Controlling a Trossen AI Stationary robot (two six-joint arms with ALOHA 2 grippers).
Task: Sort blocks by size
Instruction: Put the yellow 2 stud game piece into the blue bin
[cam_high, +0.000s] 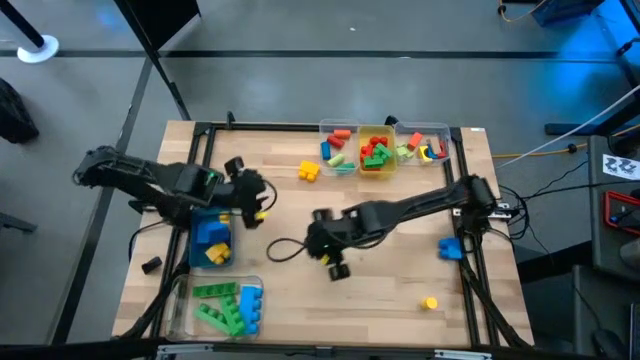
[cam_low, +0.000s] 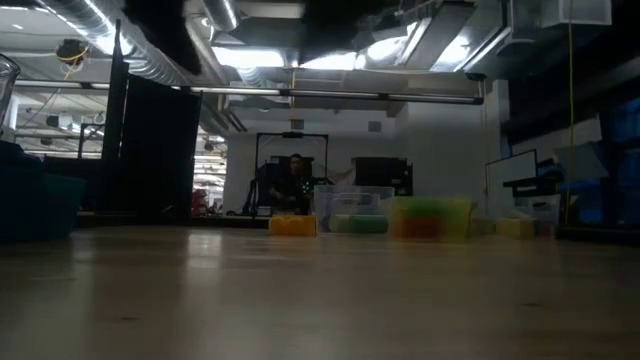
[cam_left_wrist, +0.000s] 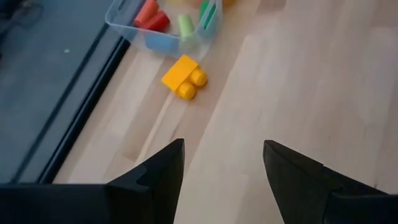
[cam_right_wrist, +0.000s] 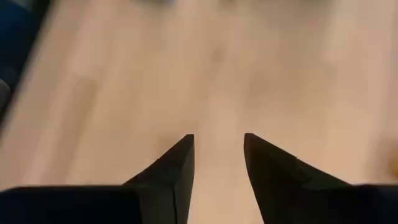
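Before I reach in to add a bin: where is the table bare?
Bare wood lies between the right pincer and the small yellow block, and between the yellow block and the left pincer. It is crowded along the far edge at the clear bins and around the green blocks.

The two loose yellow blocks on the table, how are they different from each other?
The yellow block near the bins lies at the far side of the table, beside the clear bin; the small yellow block sits alone near the front right corner. The first looks larger, with two studs visible in the left wrist view; the second looks tiny. Both are yellow, loose, and unheld.
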